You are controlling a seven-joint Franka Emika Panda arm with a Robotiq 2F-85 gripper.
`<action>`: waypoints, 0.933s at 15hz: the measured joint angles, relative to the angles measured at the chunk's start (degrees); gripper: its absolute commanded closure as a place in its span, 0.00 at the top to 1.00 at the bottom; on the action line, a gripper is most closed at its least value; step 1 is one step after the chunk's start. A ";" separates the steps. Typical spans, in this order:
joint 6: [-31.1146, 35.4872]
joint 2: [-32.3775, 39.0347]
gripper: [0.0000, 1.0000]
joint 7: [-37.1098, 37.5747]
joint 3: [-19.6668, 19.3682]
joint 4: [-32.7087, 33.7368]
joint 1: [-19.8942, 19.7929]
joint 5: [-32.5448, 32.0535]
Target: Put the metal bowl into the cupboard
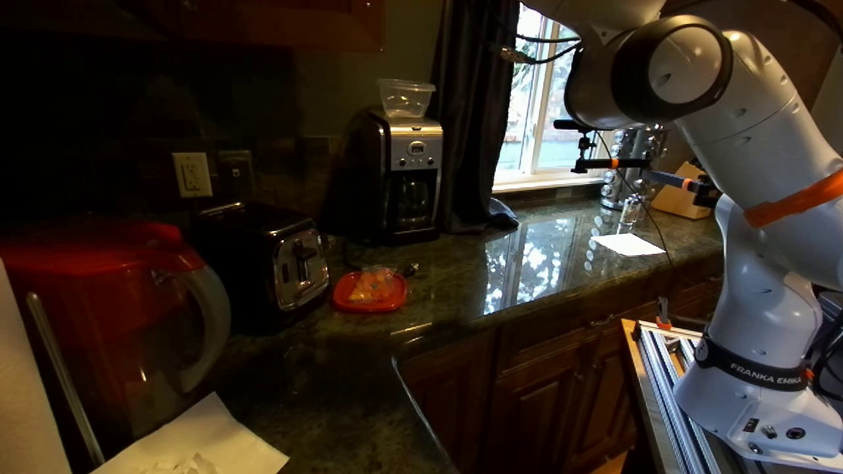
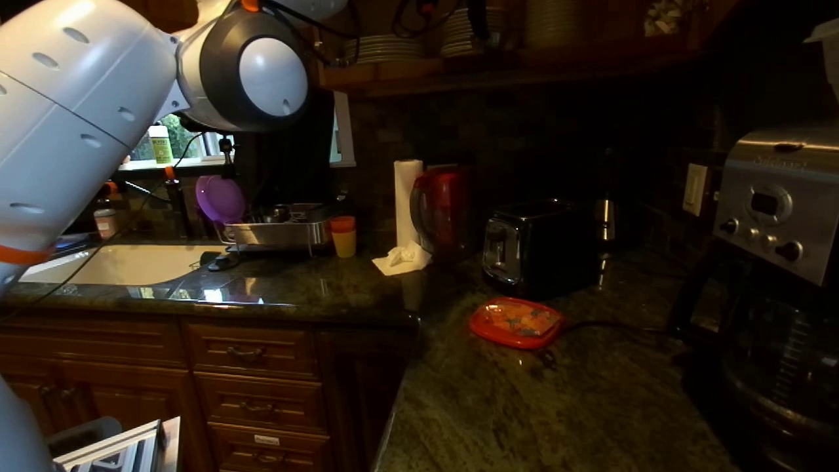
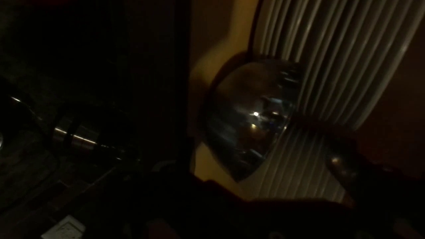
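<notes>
Though little room by plates (image 3: pixel 345 53), metal bowl (image 3: pixel 247 116) at edge of cupboard (image 3: pixel 212 49), tool (image 3: pixel 264 151) wide.

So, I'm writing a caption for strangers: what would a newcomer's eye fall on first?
Probably the white robot arm with an orange band, large at the side of both exterior views. Then the bright red dish on the dark stone counter, near the shiny black toaster. In the wrist view, the round silver metal bowl gleams before stacked pale plates.

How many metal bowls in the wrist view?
1: the bowl at the cupboard shelf, in front of the plates from this angle. Others may be hidden in the dark.
</notes>
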 measured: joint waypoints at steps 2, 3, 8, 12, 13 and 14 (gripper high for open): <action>2.52 -0.39 1.00 0.15 -0.79 0.04 0.57 -0.67; 2.67 -0.75 1.00 1.14 -1.81 0.03 0.99 -1.43; -2.62 -4.75 1.00 10.52 -10.12 -0.02 3.17 -10.59; -17.78 -10.07 1.00 11.20 -13.52 0.04 3.05 -15.77; -21.95 -11.45 1.00 10.23 -13.71 0.05 2.99 -16.46; -25.01 -12.67 1.00 9.20 -13.58 0.07 2.95 -16.49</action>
